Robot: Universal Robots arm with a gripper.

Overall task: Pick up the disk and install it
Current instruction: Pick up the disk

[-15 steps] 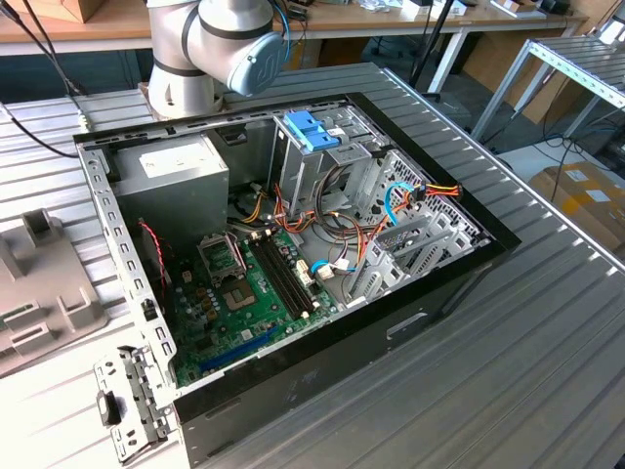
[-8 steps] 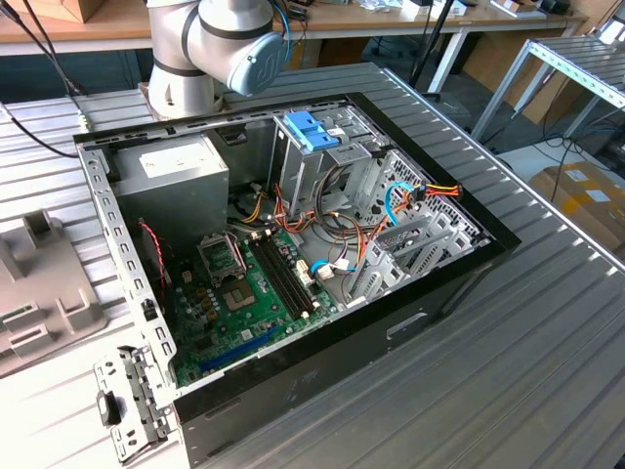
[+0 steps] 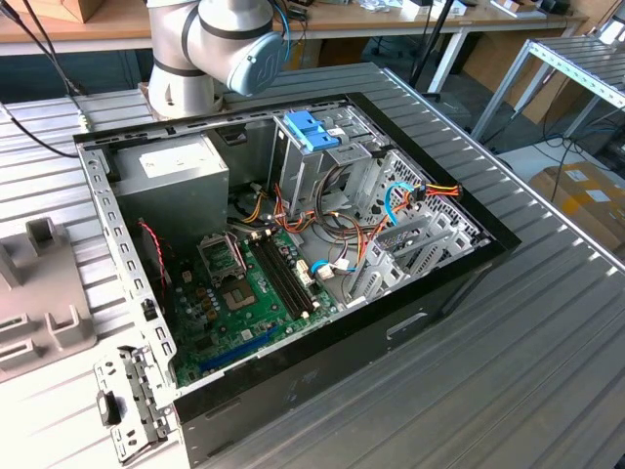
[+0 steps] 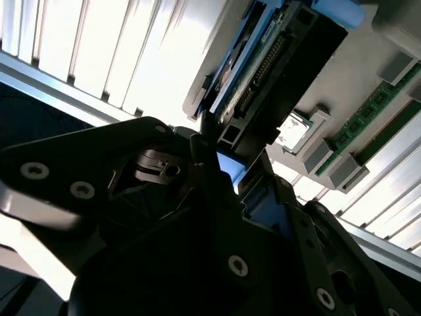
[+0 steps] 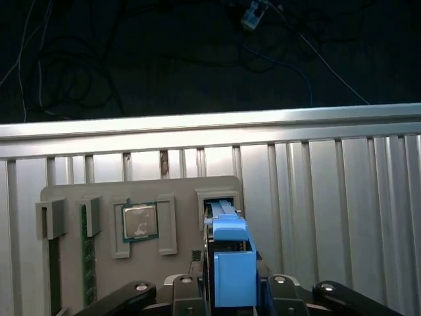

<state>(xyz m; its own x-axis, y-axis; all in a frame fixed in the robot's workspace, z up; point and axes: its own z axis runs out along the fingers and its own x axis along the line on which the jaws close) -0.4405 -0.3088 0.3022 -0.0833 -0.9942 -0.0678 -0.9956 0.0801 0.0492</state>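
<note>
The disk [image 5: 231, 260] stands on edge, a dark body in a light-blue carrier with a brighter blue tab toward the camera. Its far end sits at a slot of a grey holder block [image 5: 177, 191]. In the second wrist view the disk [image 4: 279, 56] shows its dark side and connector row above the same block. My gripper [image 5: 233, 293] has a black finger on either side of the blue carrier and is shut on the disk. In the second wrist view the gripper [image 4: 227, 168] clamps the carrier's blue edge.
The grey block also carries a processor chip [image 5: 139, 220] and a green memory stick [image 5: 85, 253]. It lies on a ribbed metal table [image 5: 329, 210] near its edge. The exterior view has the open computer case [image 3: 459, 278], its metal drive cage with a blue latch [image 3: 312, 132], and the arm's base [image 3: 210, 49].
</note>
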